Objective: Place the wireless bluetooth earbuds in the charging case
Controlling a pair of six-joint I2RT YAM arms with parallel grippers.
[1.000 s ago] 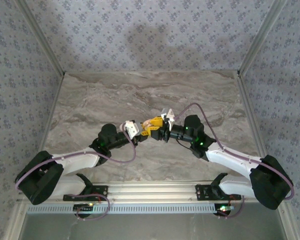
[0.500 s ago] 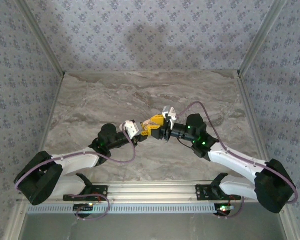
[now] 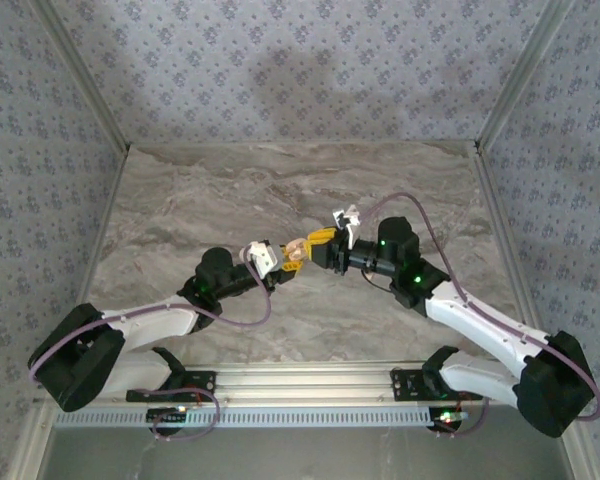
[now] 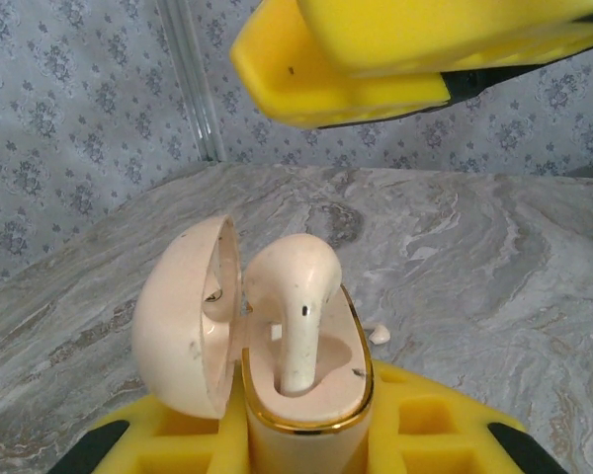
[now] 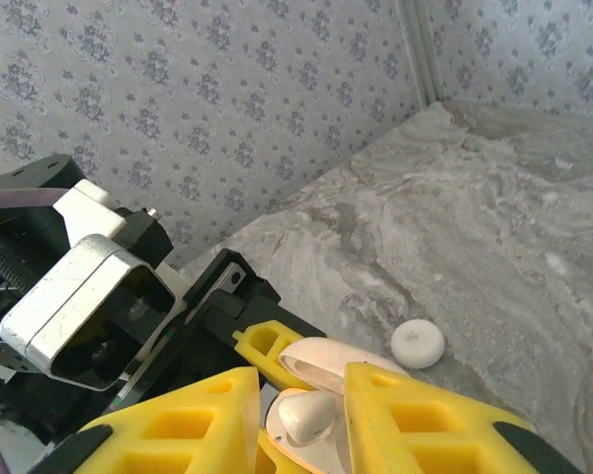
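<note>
Holding charging case (image 4: 183, 326) tight in left tool (image 4: 301, 441), one earbud (image 4: 296, 306) inside; right tool (image 5: 298, 380) loose, empty. Next, probably: bring right tool back to charging case.

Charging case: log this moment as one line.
left gripper: shut on charging case | lid: open | one earbud: seated | right gripper: open, by case

Seen from above, the tabletop (image 3: 210, 190) centre is obstructed: the left claw (image 3: 288, 260) enters from 8 o'clock and the right claw (image 3: 308, 242) from 4 o'clock, tips just beside each other. Bare marble lies free from 9 through 12 to 3 o'clock, bounded by walls (image 3: 300, 70). The right claw overhangs the charging case (image 4: 277, 385). The raised lid (image 4: 183, 321) blocks the case's 12 o'clock side. A loose white disc (image 5: 417, 343) lies near.
</note>
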